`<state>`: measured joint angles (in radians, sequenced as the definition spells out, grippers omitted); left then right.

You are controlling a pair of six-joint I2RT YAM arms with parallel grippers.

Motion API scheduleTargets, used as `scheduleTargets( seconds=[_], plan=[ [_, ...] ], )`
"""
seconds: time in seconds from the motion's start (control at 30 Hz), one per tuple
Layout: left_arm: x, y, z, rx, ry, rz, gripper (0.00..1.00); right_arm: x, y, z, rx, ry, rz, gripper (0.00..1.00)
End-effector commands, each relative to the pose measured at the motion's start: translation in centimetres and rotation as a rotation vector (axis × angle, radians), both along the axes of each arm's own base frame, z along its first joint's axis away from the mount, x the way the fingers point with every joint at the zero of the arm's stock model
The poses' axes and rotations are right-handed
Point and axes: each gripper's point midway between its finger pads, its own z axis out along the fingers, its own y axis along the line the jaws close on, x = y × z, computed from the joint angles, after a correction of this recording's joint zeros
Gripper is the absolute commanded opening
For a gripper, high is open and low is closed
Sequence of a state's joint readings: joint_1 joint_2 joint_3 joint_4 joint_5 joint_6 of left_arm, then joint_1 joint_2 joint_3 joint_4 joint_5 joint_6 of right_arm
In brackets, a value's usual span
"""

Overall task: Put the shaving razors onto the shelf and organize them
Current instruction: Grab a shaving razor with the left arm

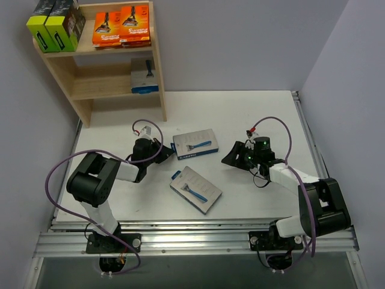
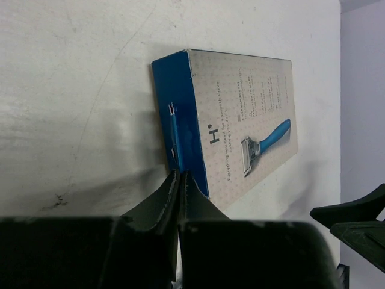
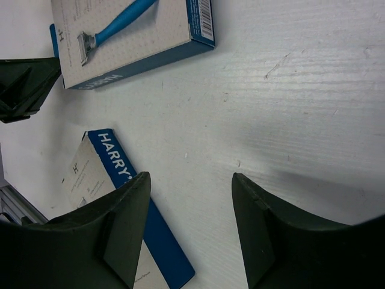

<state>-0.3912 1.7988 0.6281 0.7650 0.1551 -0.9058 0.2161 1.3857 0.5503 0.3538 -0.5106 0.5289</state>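
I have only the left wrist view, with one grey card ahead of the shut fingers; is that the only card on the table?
Observer: No. A second card lies flat on the table, nearer the arm bases than your card.
Operator: Thank you. Is the other arm holding anything?
Observer: No. The right gripper is open and empty, low over the table to the right of both cards.
Operator: And what is already put away?
Observer: The shelf has green boxes and orange packs on its top tier, and a third card on the lower tier.
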Motion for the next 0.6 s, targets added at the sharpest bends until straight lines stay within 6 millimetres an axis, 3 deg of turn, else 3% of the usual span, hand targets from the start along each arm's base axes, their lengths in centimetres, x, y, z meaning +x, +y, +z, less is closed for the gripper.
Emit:
scheduleTargets(
  seconds=[0.0, 0.03, 0.2, 0.47, 0.57],
  plan=[
    [0.9, 0.3, 3.3, 0.016, -0.072, 0.001, 0.02, 1.3, 0.3, 2.8, 0.026, -0.077, 0.013, 0.52],
    [0.6, 0.5, 3.1, 0.034, -0.057, -0.003, 0.02, 1.3, 0.4, 3.0, 0.034, -0.076, 0.009, 0.52],
    [0.0, 1.2, 6.1, 0.072, -0.086, 0.000, 0.02, 1.2, 0.7, 3.8, 0.070, -0.092, 0.006, 0.58],
    [-1.2, 2.4, 10.2, 0.140, -0.146, -0.003, 0.02, 0.3, 1.7, 4.7, 0.158, -0.108, 0.013, 0.59],
    [-1.9, 3.1, 11.9, 0.150, -0.154, 0.011, 0.02, 0.2, 2.6, 5.5, 0.222, -0.121, 0.015, 0.68]
  ],
)
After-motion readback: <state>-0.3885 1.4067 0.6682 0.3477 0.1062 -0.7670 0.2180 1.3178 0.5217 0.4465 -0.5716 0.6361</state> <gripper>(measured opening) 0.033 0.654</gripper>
